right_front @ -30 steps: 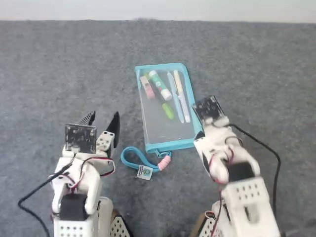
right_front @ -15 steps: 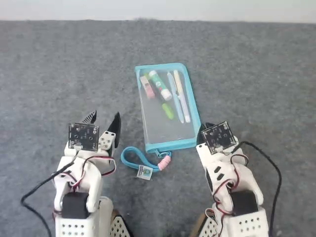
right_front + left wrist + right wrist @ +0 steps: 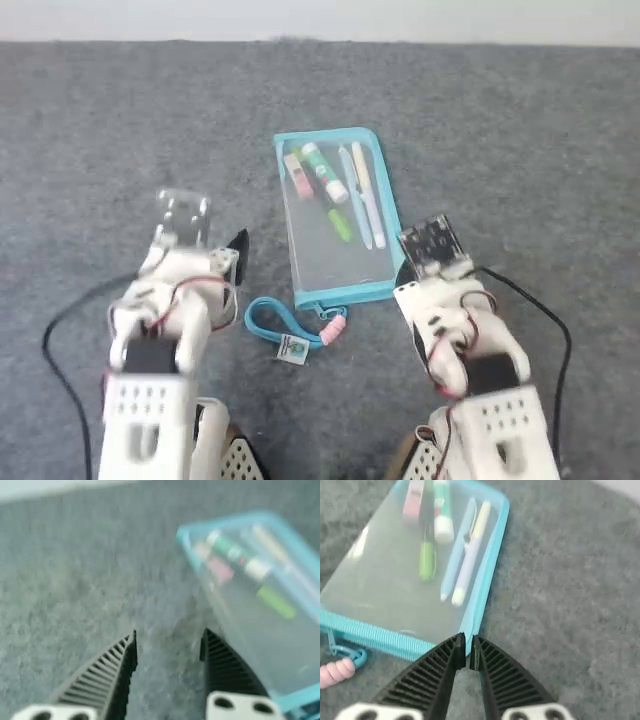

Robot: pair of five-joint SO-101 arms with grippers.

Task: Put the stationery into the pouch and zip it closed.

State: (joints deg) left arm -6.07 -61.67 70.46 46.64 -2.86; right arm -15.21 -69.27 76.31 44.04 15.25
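The right tool stood with its fingers drawn nearly together, tips at the corner of the pouch nearest that arm. Whether they pinched the turquoise edge could not be told. The left tool was about half open, holding nothing, over the grey tabletop just beside the pouch. The pouch lay flat between the arms — stationery inside it, its strap on the tabletop.

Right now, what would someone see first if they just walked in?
Probably the clear pouch with its bright blue edge, lying mid-table on the grey carpet with colourful pens inside. Next, the right pincer, tips nearly together at the pouch's near corner, and the left pincer, about half open beside it.
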